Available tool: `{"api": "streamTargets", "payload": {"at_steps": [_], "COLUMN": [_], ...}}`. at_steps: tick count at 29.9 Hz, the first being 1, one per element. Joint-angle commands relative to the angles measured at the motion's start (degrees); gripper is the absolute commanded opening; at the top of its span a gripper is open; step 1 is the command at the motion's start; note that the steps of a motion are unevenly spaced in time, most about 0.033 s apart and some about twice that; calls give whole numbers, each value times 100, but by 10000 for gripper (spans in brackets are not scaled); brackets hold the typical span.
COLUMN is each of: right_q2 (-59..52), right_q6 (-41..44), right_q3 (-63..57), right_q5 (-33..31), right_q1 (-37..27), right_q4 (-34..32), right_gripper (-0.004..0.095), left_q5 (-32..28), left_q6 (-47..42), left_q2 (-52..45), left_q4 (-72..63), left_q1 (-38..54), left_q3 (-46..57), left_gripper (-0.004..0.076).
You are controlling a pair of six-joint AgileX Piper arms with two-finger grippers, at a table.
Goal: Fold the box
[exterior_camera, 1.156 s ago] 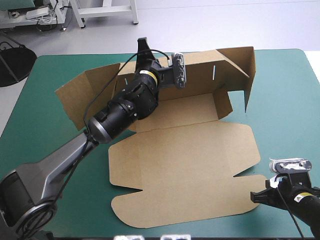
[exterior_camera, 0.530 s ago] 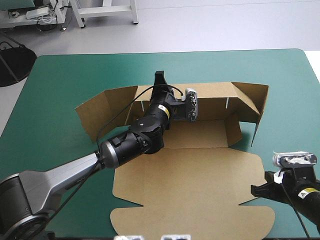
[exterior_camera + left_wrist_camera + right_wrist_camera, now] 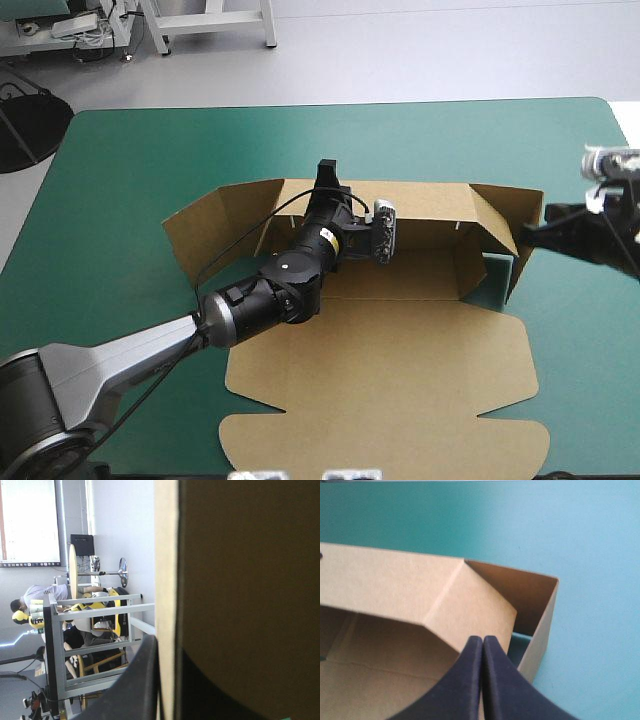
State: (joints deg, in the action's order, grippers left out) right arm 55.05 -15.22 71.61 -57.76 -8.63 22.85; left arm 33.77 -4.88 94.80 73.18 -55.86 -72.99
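The brown box [image 3: 400, 360] is lying around the middle of the teal-green cover [image 3: 130, 160], its lid spreading flat toward the near edge. Beyond the lid, the left arm is hiding part of the tray floor and of the raised far wall. The left gripper [image 3: 327, 175] is pinching the top of that wall. In its wrist view the board's edge is running between the black fingers [image 3: 135, 690], the second one showing only as a dark shape. At the box's right end, the right gripper [image 3: 482, 640] is pointing, fingers pressed together, over the angled corner flap. Whether it is touching the board cannot be told.
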Motion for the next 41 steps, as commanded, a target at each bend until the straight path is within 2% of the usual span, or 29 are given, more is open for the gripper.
{"api": "streamTargets", "payload": {"at_steps": [1,8,11,20,25,35,41], "right_q2": [815,2644,3279,4505,4611,3999,3537], "right_q6": [-1,-1,44,-60,-284,-959,-1287], "right_q3": [922,2423,2917,3289,3289,2023,1357], "right_q5": [162,-483,-565,-954,-1382,-1370,-966], "right_q1": [-3,-3,-3,-3,-3,-3,-3], "right_q4": [308,337,337,337,298,426,779], "right_gripper": [-17,-17,-17,-17,-17,-17,-17], "left_q5": [36,48,35,36,88,101,101], "left_q6": [-204,-204,-204,-217,-217,-350,-332], "left_q2": [-58,201,224,337,351,366,386], "left_q4": [75,87,87,59,47,9,-13], "left_q1": [-58,-58,-58,-58,-58,-58,-58], "left_q3": [-59,-59,-59,-59,-59,-59,-59], "left_gripper": [-8,-8,-8,-8,-8,-8,-8]}}
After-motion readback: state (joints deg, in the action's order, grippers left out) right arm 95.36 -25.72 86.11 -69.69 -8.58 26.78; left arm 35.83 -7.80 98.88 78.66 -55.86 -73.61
